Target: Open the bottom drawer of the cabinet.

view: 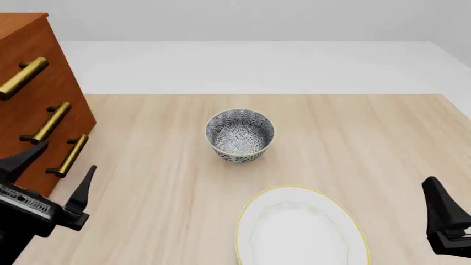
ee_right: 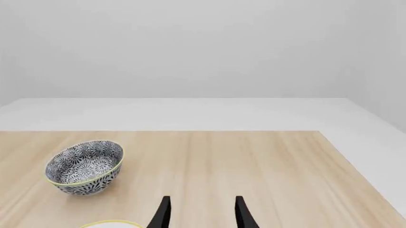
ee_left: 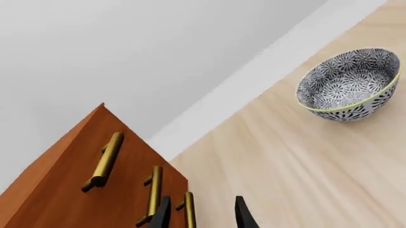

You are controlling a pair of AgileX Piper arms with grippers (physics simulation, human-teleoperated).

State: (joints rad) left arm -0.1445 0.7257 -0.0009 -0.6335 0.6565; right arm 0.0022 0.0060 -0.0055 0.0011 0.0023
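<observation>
The cabinet (view: 30, 49) stands at the table's far left, reddish-brown wood with three brass bar handles. The bottom drawer (view: 59, 145) is shut, its handle (view: 70, 155) the lowest of the three. My left gripper (view: 55, 171) is open and empty, just in front of and a little below that handle. In the left wrist view the cabinet (ee_left: 57, 190) and the bottom handle (ee_left: 189, 211) sit close ahead of my left gripper (ee_left: 201, 217), the handle near one finger. My right gripper (ee_right: 201, 213) is open and empty at the near right; one of its fingers (view: 440, 203) shows in the front view.
A patterned blue-and-white bowl (view: 239, 135) stands mid-table, also in the left wrist view (ee_left: 349, 85) and the right wrist view (ee_right: 85, 167). A white plate with a yellow rim (view: 298, 232) lies near the front edge. The wooden table (view: 368, 138) ends at a white floor behind.
</observation>
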